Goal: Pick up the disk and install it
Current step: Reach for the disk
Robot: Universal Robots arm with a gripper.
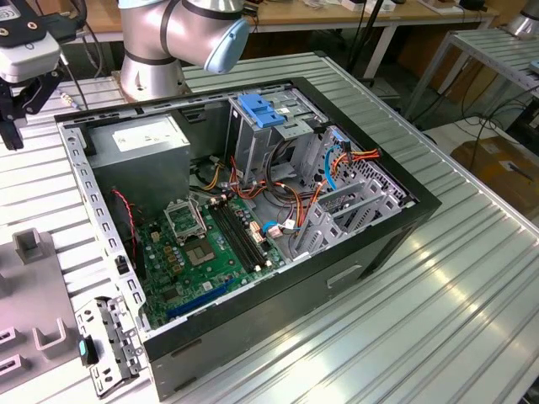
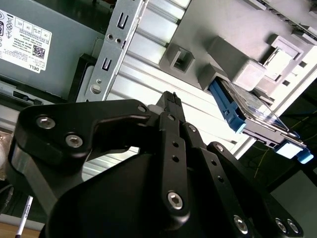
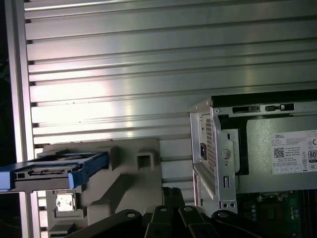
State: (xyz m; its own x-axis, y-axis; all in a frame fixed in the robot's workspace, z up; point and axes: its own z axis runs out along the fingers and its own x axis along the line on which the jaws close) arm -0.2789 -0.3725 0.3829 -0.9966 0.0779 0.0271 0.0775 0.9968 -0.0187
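Note:
The disk [image 3: 49, 171] is a flat grey drive with blue side rails. It lies in a grey holder block [image 3: 124, 178] on the slatted table, outside the computer case. In the second wrist view the disk [image 2: 250, 111] sticks out of the same holder [image 2: 233, 64]. My gripper [image 3: 172, 194] hovers above the table between the holder and the case, apart from the disk. Its black fingers [image 2: 171, 101] meet at one narrow tip and hold nothing.
The open computer case [image 1: 362, 252] lies on its side on the aluminium table [image 1: 472, 320]. Inside it are a green motherboard [image 1: 210, 244], a metal drive cage with a blue handle [image 1: 261, 114], a grey power supply [image 1: 139, 143] and orange cables. The arm's base [image 1: 152, 59] stands behind the case.

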